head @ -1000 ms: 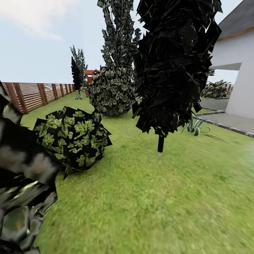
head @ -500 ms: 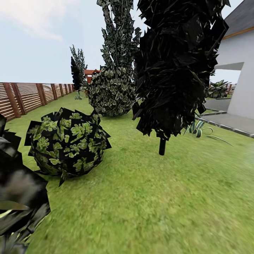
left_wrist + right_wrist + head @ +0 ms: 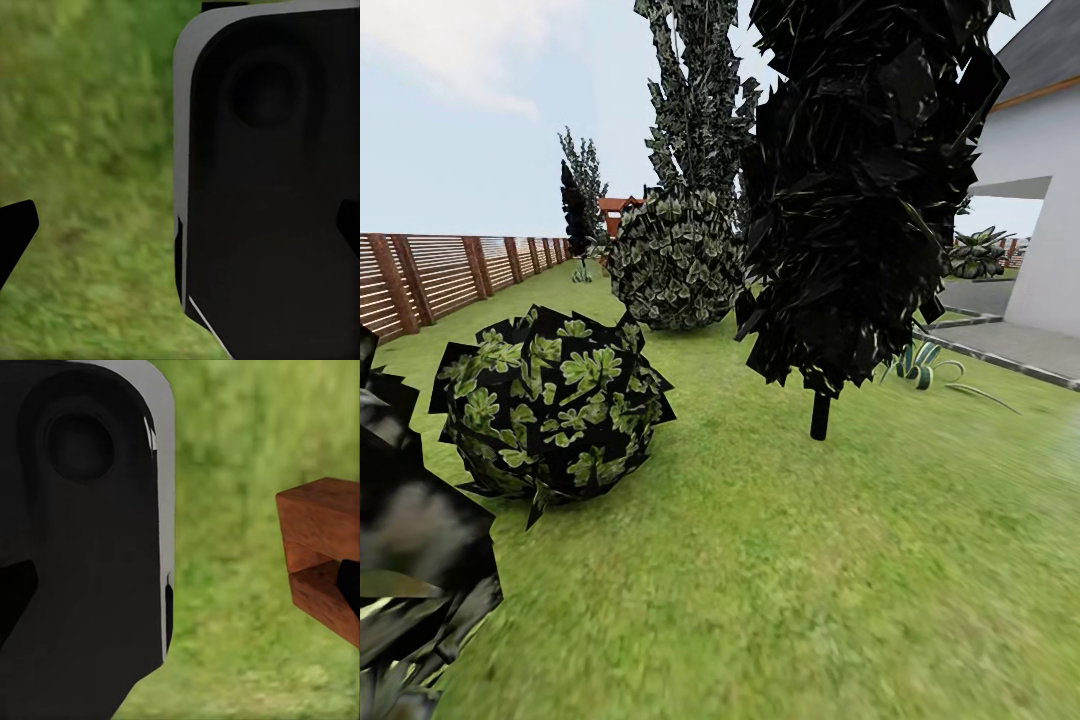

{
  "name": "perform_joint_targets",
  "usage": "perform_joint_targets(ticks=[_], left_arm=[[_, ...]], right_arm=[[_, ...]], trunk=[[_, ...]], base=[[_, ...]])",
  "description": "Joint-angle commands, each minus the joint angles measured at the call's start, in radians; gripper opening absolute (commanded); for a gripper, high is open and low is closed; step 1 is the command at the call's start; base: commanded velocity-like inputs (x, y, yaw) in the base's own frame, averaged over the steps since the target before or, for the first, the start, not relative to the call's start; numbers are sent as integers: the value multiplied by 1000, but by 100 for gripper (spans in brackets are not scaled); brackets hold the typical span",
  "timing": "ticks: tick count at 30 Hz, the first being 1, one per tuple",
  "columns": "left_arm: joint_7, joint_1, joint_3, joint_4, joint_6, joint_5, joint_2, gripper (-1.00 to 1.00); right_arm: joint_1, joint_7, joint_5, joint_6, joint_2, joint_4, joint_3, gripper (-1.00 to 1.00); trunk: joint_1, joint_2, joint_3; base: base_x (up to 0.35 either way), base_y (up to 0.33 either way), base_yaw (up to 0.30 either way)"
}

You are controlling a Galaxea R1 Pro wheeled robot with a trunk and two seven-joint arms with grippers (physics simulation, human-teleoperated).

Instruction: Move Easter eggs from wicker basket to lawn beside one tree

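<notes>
Left wrist: lawn (image 3: 90, 150) beyond spread pincer (image 3: 184, 229)

The lawn (image 3: 780, 560) is mottled green grass and extends from the foreground to the fence (image 3: 450, 265) at the far left. Standing directly on it:

- a round leafy bush (image 3: 550, 400), near left;
- a black tree (image 3: 860, 190) on a thin dark stem, centre;
- a larger rounded bush (image 3: 675, 260) behind, with a tall tree above it;
- a spiky plant (image 3: 915, 360) beside the paved strip (image 3: 1010, 350) that borders the grass.

In the right wrist view, a brown wooden block (image 3: 322, 555) lies over grass beside the right gripper's fingertip. In the left wrist view, bare grass lies under the gripper.
</notes>
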Motion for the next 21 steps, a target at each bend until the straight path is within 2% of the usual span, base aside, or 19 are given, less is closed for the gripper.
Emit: perform_joint_targets(ticks=[1, 12, 21], left_arm=[[-1, 1, 0, -2, 1, 0, 0, 100], [0, 1, 1, -2, 1, 0, -1, 100], [0, 1, 1, -2, 2, 0, -1, 100]], right_arm=[[-1, -1, 1, 1, 2, 2, 2, 100], [-1, -2, -5, 2, 7, 2, 0, 100], [-1, -2, -9, -1, 7, 2, 1, 100]], trunk=[[0, 0, -1], [0, 0, -1], [0, 0, -1]], base=[[0, 0, 0], [0, 0, -6], [0, 0, -250]])
